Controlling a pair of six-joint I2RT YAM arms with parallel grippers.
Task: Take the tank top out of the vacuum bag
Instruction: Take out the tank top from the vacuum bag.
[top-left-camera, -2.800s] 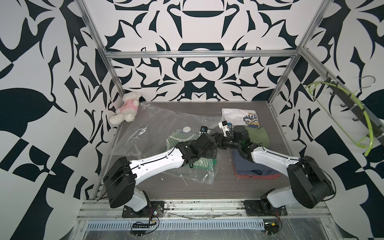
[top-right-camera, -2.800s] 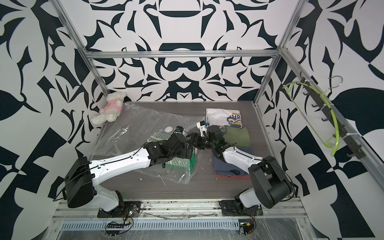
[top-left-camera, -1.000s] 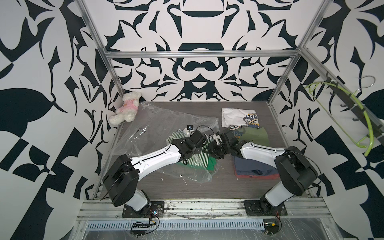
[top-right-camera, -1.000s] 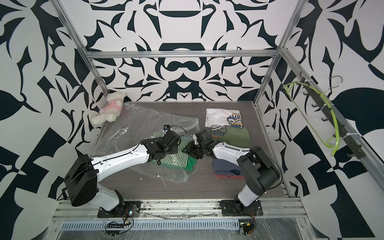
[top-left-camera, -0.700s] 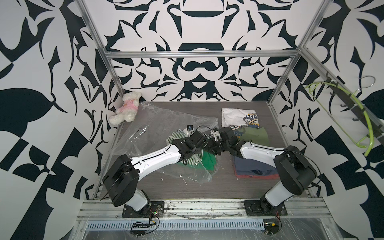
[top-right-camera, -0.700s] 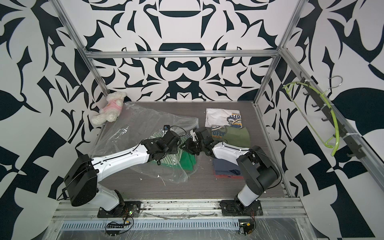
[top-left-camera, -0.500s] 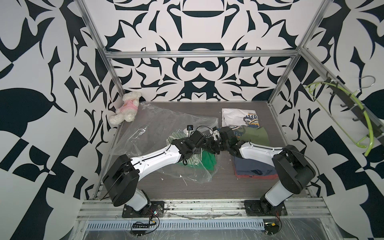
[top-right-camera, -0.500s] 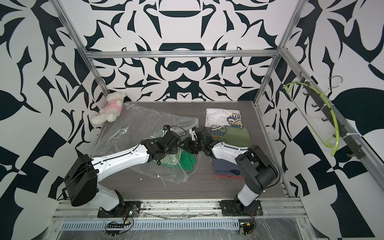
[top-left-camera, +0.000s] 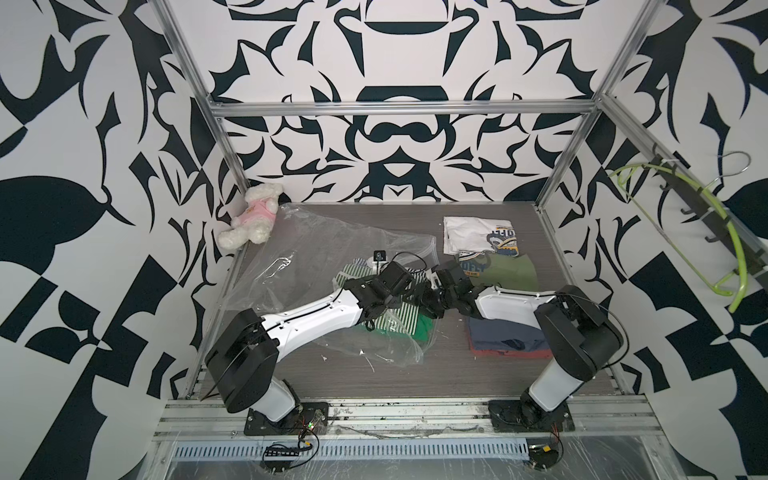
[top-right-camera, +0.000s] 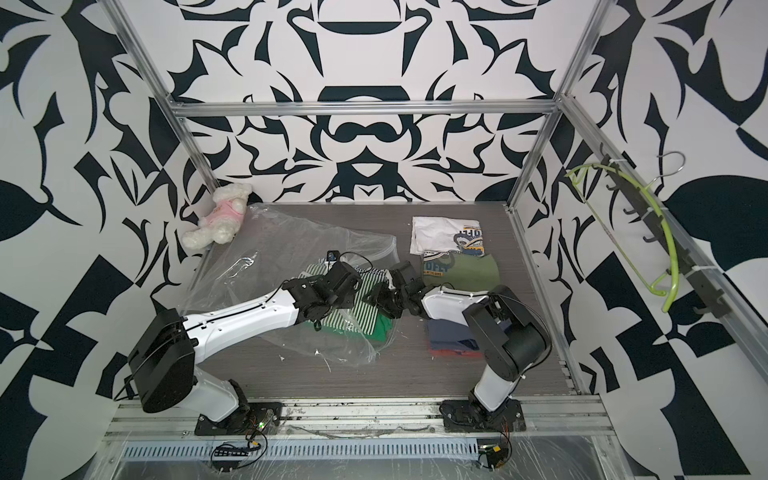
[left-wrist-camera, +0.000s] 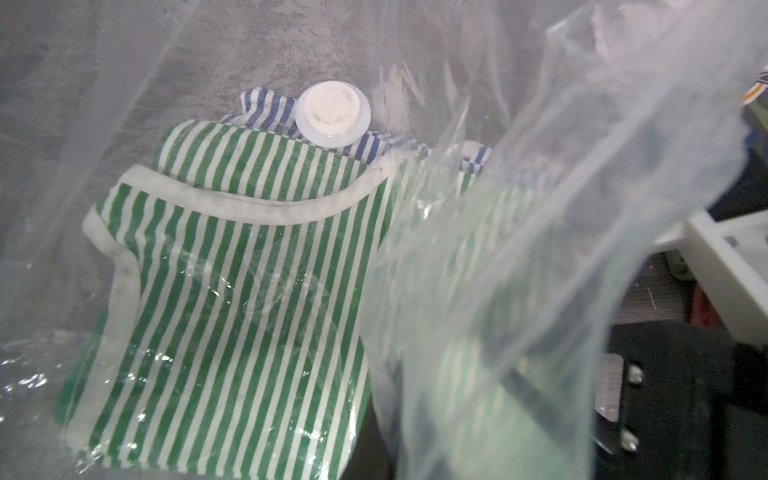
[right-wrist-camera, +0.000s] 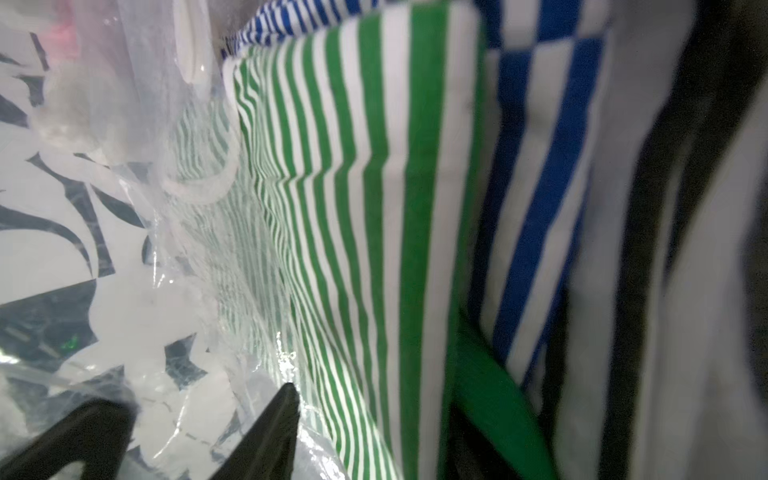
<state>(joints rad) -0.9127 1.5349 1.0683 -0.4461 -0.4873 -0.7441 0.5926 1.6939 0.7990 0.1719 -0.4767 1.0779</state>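
- The large clear crinkly plastic vacuum bag (top-left-camera: 316, 249) is spread over the left half of the grey wood-grain worktop (top-left-camera: 374, 374), as seen in both top views, reaching from the far left corner to about the middle.
- The green-and-white striped tank top (left-wrist-camera: 232, 291) is seen lying flat inside the bag near the worktop's middle, with blue-and-white striped cloth showing past one of its edges.
- The bag's small round white valve (left-wrist-camera: 332, 114) is seen against the tank top's edge.
- The left gripper (top-left-camera: 411, 291) is closed tight; a fold of the bag's upper film is raised towards it and appears to be pinched there.
- The right gripper (right-wrist-camera: 199, 399) is held partly open at the bag's mouth; its black fingers (right-wrist-camera: 266, 436) are parted just beside the tank top, and nothing is seen gripped.
- A white plush toy in pink (top-left-camera: 251, 216) is propped in the far left corner.
- Folded shirts (top-left-camera: 507, 270) are laid along the right edge.
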